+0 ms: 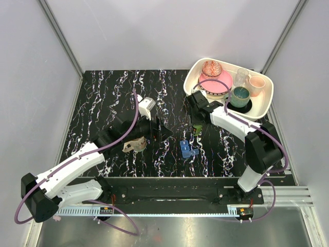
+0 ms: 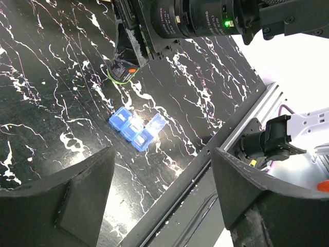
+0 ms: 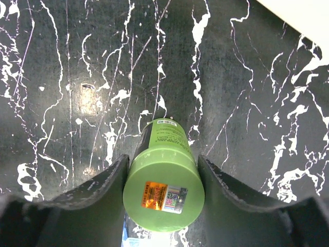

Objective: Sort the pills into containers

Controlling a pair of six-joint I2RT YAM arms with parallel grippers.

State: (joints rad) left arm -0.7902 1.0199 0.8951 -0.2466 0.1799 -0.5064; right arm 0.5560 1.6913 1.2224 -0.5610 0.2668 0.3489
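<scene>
**Top view.** The left arm reaches from its near-left base towards the middle of the table. Its wrist is bent so that the left gripper points right. The right arm rises from its near-right base, folds at the elbow and stretches left. The right gripper points down at the table, just near of the tray, and a green bottle sits between its fingers. The blue pill box lies on the table just near of that gripper, between the two arms and apart from both.

**Left wrist view.** The left gripper is wide open, and its fingers hold and touch nothing. The pill box lies beyond them on the table, one lid standing out to the side. Farther off, the bottle hangs in the right gripper. Whether it touches the table cannot be told.

**Right wrist view.** The right gripper is closed on the bottle. Its fingers press against opposite sides of the bottle. The stickered end of the bottle faces the camera.
</scene>
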